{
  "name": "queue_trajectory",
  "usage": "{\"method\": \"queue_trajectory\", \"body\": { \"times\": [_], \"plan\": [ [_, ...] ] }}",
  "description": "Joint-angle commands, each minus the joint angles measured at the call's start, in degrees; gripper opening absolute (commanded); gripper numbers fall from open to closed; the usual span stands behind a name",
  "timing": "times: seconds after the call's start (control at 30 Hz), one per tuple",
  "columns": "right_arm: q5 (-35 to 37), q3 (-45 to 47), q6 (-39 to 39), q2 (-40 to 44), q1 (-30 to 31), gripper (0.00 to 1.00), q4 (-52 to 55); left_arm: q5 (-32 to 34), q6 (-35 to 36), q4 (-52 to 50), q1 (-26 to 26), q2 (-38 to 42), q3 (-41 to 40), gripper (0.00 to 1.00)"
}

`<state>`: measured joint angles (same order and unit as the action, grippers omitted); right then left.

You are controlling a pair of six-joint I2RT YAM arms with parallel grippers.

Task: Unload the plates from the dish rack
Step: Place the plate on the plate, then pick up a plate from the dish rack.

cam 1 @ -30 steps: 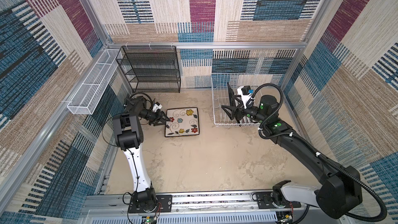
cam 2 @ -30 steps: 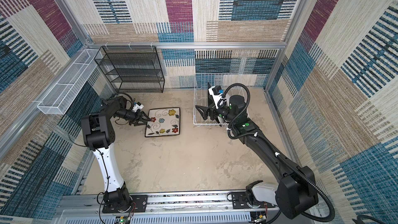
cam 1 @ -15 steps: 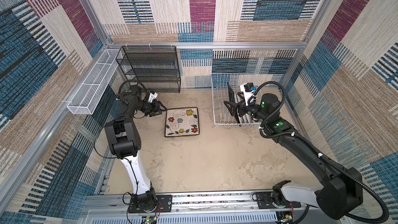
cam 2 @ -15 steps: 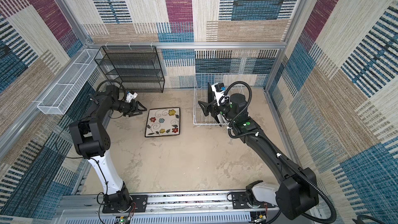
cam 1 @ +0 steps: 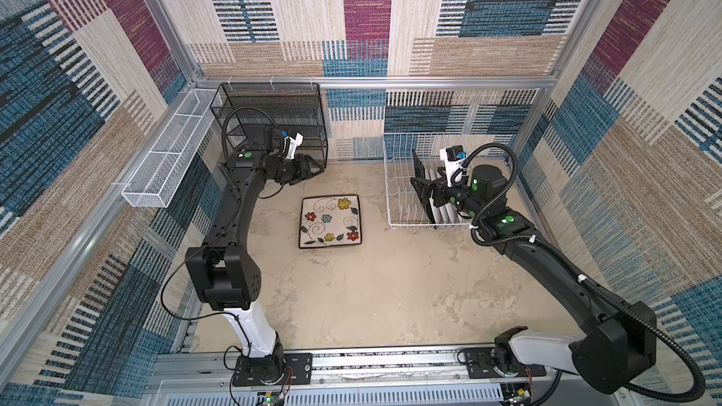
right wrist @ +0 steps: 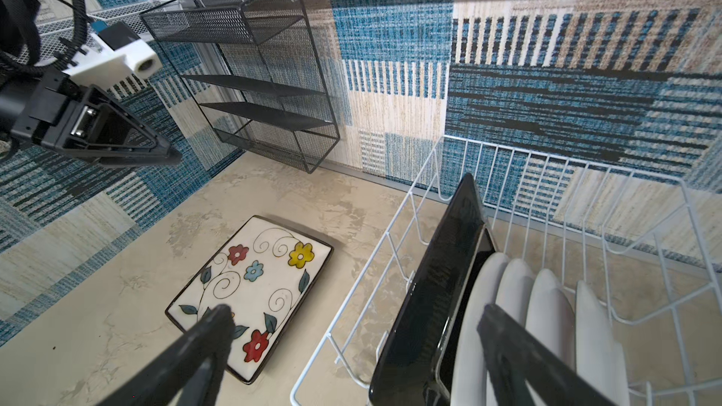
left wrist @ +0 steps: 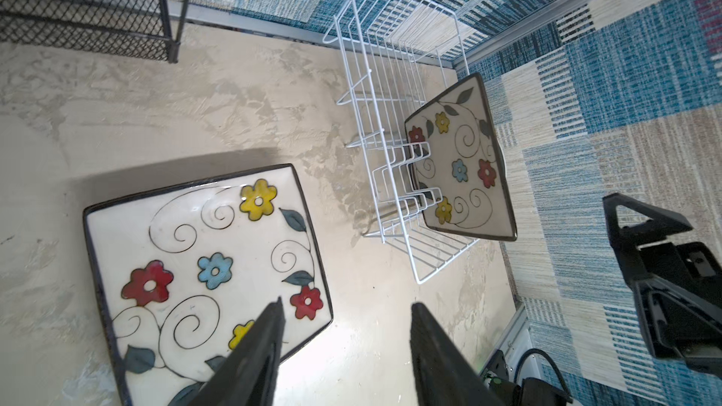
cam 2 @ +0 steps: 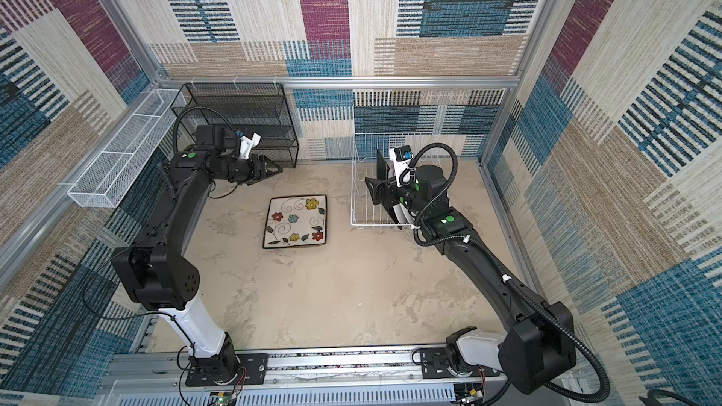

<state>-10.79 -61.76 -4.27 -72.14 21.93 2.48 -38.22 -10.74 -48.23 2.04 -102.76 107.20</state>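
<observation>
**Glaze, wire, weave**

The flat plate (cam 1: 330,221) shines with a smooth glaze; the racked plate (right wrist: 441,267) has a glossy black back. The rack (cam 1: 426,145) is white coated wire, the shelf (cam 1: 273,111) black metal mesh. Worktop (cam 1: 371,298) matt, mottled; walls (cam 1: 488,52) rough woven cloth.

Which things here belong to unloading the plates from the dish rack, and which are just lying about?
Job: dish rack, upright square plate, round white plates beside it, floral plate flat on the table.
Lying about: black mesh shelf unit, long white mesh basket.
</observation>
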Motion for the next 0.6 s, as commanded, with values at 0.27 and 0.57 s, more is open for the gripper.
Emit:
{"method": "queue_trajectory", "body": {
  "times": [0.27, 0.57],
  "plan": [
    [3.43, 1.69, -1.92, 3.12, 0.04, 1.00, 6.76, 10.05, -6.24, 3.02, 13.11, 0.79, 2.64, 0.55],
    [4.41, 6.05, -4.38, 6.91, -1.04, 1.00, 9.36, 12.61, -12.29, 7.43, 22.07, -4.37, 4.86, 0.58]
  ]
}}
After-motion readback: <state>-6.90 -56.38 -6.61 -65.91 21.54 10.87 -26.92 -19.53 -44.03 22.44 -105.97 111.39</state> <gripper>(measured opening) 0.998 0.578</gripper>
